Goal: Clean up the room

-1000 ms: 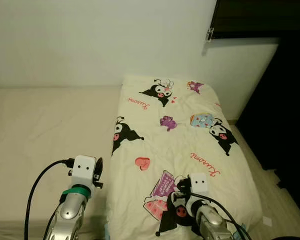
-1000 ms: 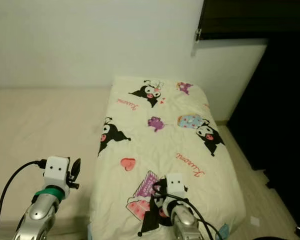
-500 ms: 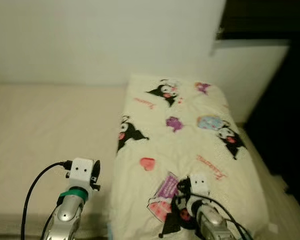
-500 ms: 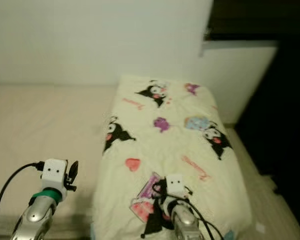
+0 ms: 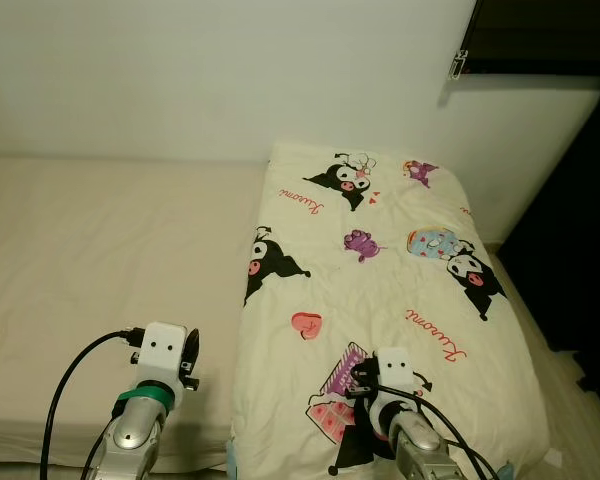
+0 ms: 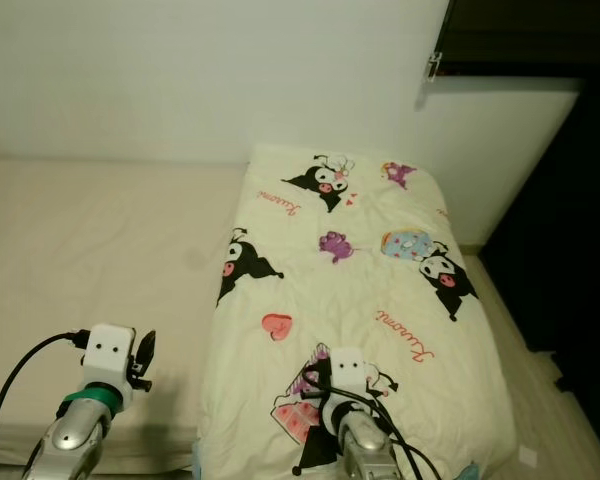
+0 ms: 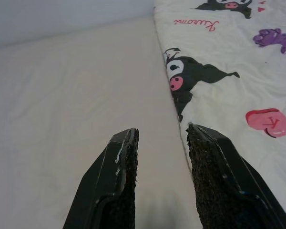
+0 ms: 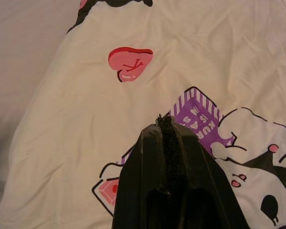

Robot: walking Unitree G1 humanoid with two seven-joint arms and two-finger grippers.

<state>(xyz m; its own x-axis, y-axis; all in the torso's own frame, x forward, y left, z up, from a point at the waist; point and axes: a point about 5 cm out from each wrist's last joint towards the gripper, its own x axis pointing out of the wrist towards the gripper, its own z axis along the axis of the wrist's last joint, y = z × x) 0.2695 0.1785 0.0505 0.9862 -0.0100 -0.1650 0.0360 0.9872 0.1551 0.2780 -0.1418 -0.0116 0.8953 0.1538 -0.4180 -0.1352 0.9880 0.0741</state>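
- The left gripper hangs low over the bare cream mattress, just beside the near left edge of the blanket; its jaws are released, with a gap between the two black fingers.
- A black cable loops from the left wrist out over the mattress, on the side away from the blanket.
- The right gripper hovers over the near end of the blanket; its jaws are clenched together, with nothing between them.
- Just past the right gripper's tip on the blanket lie a purple striped print with lettering and a black cartoon figure.
- The blanket is cream with black cartoon figures, pink hearts and red script; it is spread flat along the right part of the bed, from the near edge to the wall.
- A pink heart print sits on the blanket a little beyond the grippers, near its left edge.
- Further along the same edge is a black cartoon figure with a pink nose.
- Towards the far end of the blanket are a purple figure and a light blue patch.
- The white wall rises behind the head of the blanket.
- Right of the blanket, pale floor runs beside a dark area.
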